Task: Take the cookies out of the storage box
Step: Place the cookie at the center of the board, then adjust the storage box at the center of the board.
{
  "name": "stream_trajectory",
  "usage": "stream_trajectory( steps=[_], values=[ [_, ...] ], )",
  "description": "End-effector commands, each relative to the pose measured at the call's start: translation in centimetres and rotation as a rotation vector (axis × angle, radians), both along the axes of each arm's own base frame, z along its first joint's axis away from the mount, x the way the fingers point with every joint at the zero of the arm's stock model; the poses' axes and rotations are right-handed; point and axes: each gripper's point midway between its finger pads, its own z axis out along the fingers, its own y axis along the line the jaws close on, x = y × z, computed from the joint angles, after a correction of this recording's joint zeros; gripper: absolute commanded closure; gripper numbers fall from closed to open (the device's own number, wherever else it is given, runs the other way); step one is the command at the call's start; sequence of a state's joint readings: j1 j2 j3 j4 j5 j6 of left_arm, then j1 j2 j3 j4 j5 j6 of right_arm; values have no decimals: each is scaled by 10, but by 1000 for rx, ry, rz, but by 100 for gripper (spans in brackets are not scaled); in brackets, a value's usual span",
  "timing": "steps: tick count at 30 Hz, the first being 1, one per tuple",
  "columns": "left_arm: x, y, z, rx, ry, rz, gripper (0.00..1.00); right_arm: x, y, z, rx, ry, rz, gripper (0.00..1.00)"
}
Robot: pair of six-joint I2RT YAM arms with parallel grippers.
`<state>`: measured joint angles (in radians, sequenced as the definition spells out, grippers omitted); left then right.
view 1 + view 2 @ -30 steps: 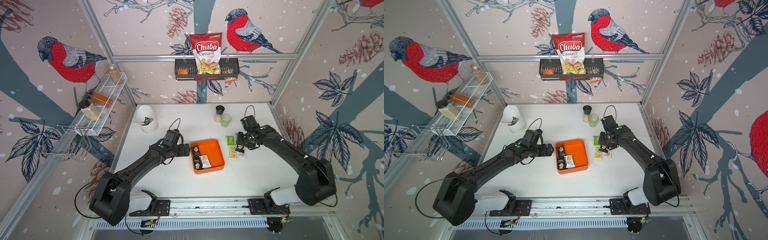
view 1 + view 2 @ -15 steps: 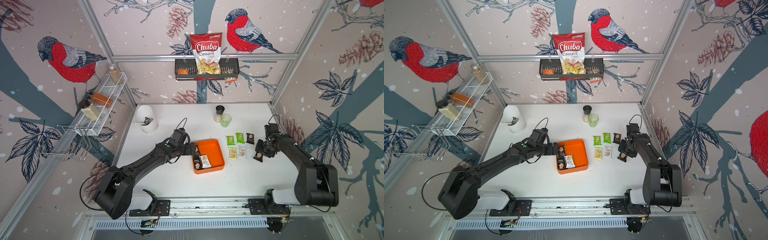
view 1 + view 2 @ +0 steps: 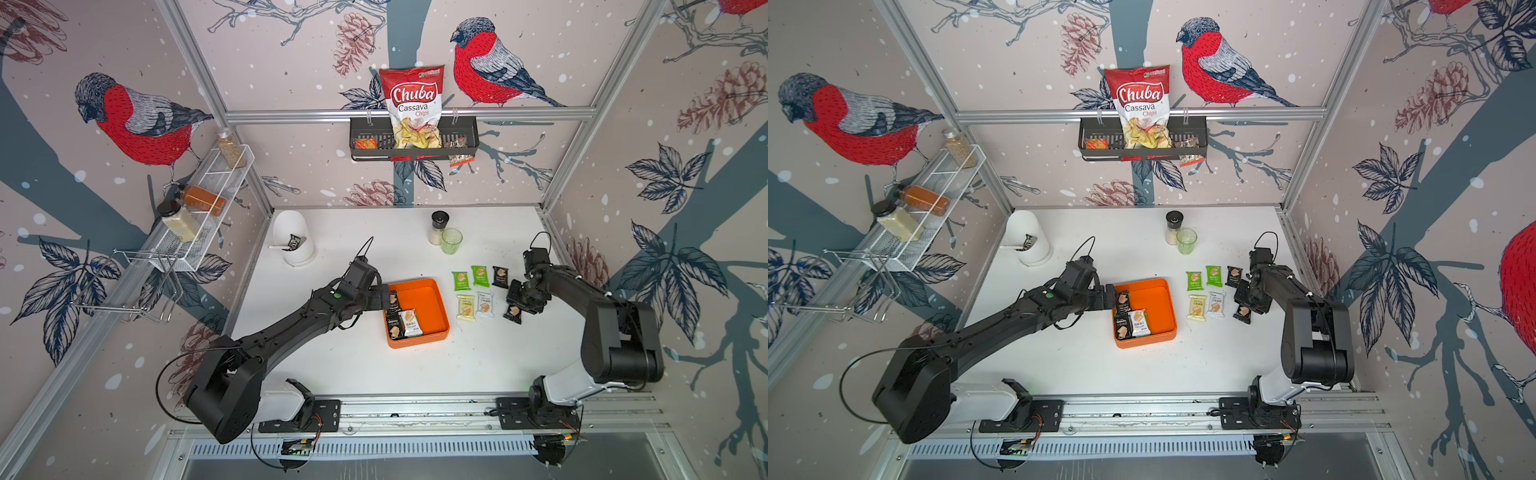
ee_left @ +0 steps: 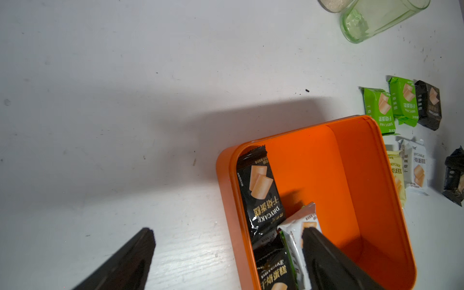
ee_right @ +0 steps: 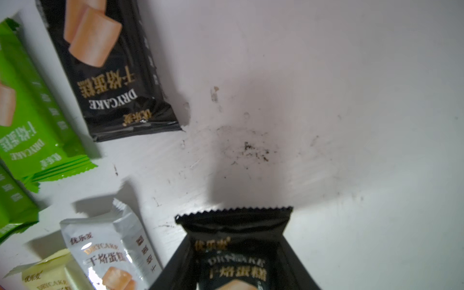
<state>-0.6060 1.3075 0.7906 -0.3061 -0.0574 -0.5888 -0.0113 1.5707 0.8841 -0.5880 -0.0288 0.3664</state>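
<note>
The orange storage box (image 3: 432, 299) (image 3: 1154, 303) (image 4: 326, 175) lies mid-table. Against its left wall lie a black cookie packet (image 3: 393, 300) (image 4: 261, 190), a white one (image 3: 410, 323) (image 4: 296, 233) and another black one (image 4: 273, 268). My left gripper (image 3: 386, 298) (image 4: 228, 232) is open astride that wall, one finger outside on the table side, the other over the white packet. Right of the box, several green, black, pale yellow and white cookies (image 3: 480, 275) lie in rows. Just right of them my right gripper (image 3: 519, 305) (image 5: 236, 266) is shut on a black cookie packet (image 3: 513, 312) (image 5: 233, 226).
A green glass (image 3: 451, 241) and a dark-capped jar (image 3: 438, 226) stand behind the laid-out packets. A white container (image 3: 296, 243) sits at the back left. The Chuba bag hangs in a black basket (image 3: 465, 141) on the back wall. A wire shelf (image 3: 199, 208) lines the left wall.
My right gripper has carried the black packet rightward, from beside the laid-out cookies to their right end. My left gripper has moved only slightly right, at the box's left wall.
</note>
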Motion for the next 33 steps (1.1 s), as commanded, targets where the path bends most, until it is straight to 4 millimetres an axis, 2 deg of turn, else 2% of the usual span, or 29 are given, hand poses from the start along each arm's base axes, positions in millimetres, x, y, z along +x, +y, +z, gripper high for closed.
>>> stream_trajectory(
  steps=[1, 4, 9, 14, 18, 23, 26, 33],
  values=[
    [1, 7, 3, 7, -30, 40, 4, 3, -1, -2, -11, -4, 13, 55],
    [-2, 10, 7, -3, -51, 51, 4, 3, 0, -4, -7, 0, 19, 50],
    [-6, 13, 11, -22, -73, 59, 4, 5, 4, 3, -20, -13, 32, 37],
    [-8, 7, 13, -66, -72, 42, 4, 7, 18, 25, -63, -48, 75, 35],
    [-10, -7, 15, -144, -63, 10, 4, 3, 43, 38, -67, -74, 120, 36],
    [-11, -22, 18, -225, -56, -31, 4, -12, 87, 44, -43, -100, 185, 36],
    [-10, -29, 17, -258, -49, -55, 4, -25, 112, 40, -19, -110, 222, 36],
    [-7, -40, 9, -318, -12, -88, 4, -48, 153, 26, 32, -99, 247, 36]
  ],
)
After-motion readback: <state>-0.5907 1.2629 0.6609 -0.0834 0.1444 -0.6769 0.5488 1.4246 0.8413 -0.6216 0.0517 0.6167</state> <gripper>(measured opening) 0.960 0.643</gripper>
